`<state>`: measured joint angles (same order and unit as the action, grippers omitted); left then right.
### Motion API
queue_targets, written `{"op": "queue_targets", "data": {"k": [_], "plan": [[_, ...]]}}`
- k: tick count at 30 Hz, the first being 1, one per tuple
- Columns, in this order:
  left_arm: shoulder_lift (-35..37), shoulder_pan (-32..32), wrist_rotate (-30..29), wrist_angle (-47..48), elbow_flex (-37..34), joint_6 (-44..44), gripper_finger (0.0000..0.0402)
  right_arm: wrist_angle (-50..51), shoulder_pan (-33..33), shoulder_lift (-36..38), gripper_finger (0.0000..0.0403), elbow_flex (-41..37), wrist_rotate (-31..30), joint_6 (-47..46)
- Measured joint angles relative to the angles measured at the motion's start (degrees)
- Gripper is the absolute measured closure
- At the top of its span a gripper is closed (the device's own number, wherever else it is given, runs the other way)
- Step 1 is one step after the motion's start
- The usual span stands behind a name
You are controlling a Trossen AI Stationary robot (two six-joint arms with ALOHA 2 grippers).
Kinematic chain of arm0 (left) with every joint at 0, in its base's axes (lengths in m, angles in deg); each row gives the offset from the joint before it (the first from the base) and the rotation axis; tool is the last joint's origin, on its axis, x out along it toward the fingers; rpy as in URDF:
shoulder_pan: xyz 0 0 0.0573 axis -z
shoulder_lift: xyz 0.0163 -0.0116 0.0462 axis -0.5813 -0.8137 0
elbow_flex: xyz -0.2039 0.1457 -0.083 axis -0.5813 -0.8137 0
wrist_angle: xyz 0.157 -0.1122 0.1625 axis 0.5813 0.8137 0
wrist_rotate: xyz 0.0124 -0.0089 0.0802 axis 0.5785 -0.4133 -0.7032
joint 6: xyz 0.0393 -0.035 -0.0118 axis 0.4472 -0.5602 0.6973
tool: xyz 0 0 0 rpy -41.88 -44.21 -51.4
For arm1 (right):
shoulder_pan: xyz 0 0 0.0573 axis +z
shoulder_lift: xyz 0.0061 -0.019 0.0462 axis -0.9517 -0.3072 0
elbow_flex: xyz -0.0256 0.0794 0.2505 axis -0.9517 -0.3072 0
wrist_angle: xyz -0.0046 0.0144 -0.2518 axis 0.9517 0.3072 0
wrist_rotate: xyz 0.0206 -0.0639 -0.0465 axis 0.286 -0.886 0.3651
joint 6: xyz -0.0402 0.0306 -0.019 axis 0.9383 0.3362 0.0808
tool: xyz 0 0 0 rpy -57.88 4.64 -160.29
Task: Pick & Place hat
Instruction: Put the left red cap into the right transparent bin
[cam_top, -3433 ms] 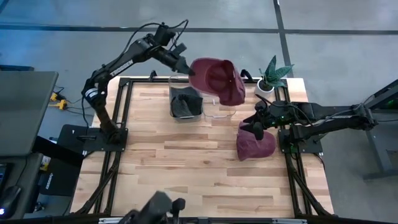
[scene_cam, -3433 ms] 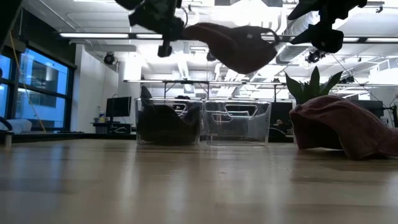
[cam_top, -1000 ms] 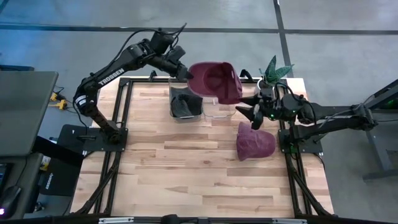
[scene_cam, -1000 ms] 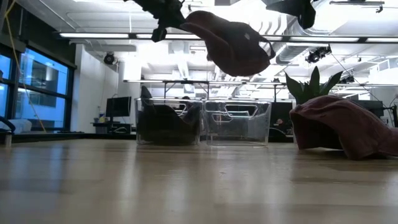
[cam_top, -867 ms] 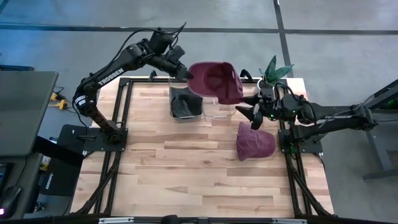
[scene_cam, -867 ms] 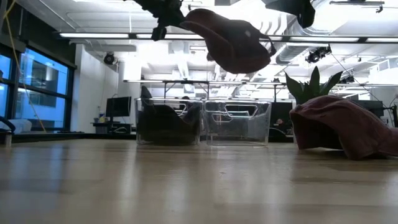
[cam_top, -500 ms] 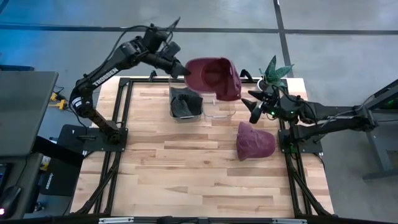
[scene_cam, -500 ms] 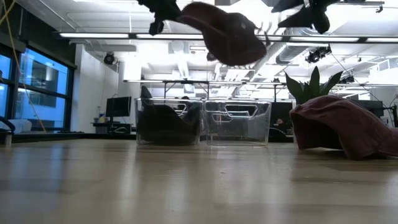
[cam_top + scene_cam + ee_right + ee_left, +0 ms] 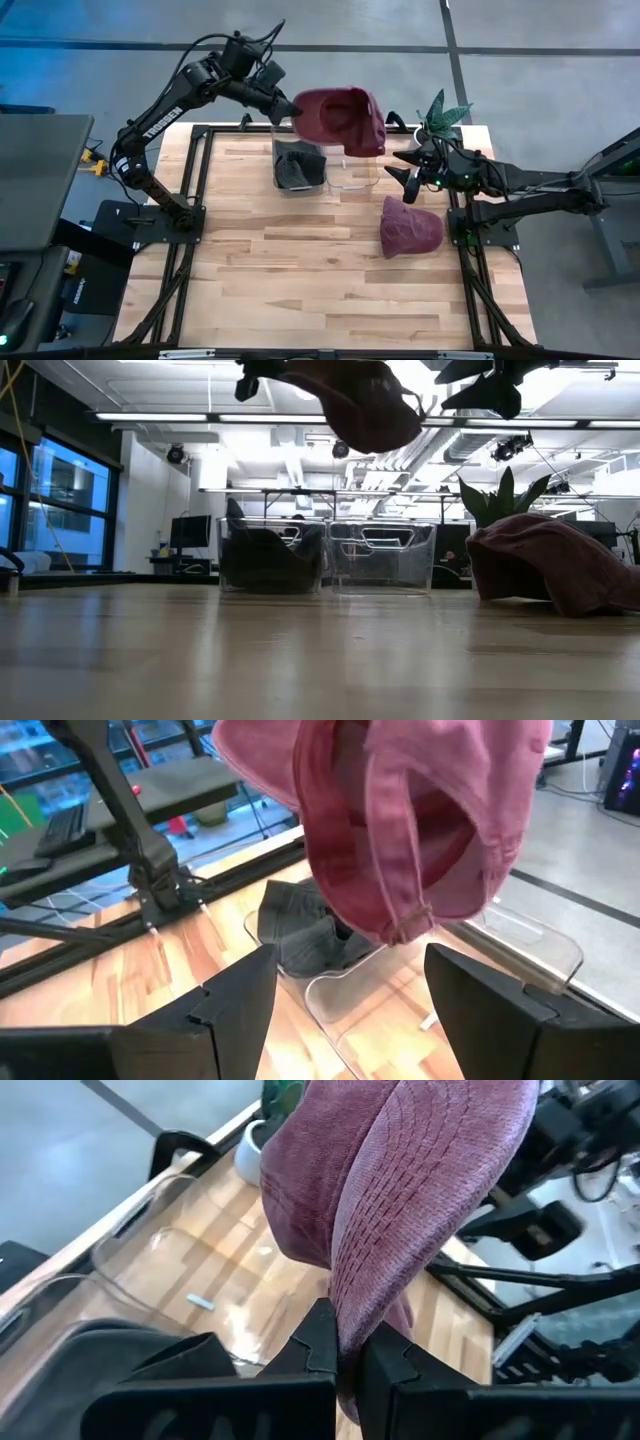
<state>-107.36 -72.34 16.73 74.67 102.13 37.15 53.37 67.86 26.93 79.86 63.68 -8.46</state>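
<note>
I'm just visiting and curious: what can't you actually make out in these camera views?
- What the dark heap in the left clear bin is: high view too small, low view backlit.
- Front of the held maroon cap: cut off by the low view's top edge.
- Underside of the second cap on the table: hidden by its own crown.

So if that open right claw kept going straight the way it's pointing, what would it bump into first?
Most likely the maroon corduroy cap hanging from the shut left claw. The right claw points straight at it, fingers spread, above the empty clear plastic bin. How far apart they are is hard to judge.
</note>
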Motion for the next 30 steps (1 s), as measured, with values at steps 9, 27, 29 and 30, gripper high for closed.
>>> {"op": "queue_targets", "data": {"k": [9,27,29,30], "plan": [[0.8,-0.1,-4.2,3.9,0.0,2.2,0.0402,2.0,0.0,0.2,0.0153,0.0,-2.7,2.1],[5.2,0.1,4.8,2.8,0.1,-1.4,0.0402,6.4,-3.7,-5.3,0.0153,0.0,-6.0,17.0],[5.2,0.1,5.5,3.1,0.1,-2.4,0.0402,5.1,-3.9,-6.2,0.0153,0.0,-7.1,19.4],[5.2,0.1,6.0,3.4,0.1,-2.6,0.0402,3.8,-3.9,-6.5,0.0153,0.0,-7.7,20.6]]}}
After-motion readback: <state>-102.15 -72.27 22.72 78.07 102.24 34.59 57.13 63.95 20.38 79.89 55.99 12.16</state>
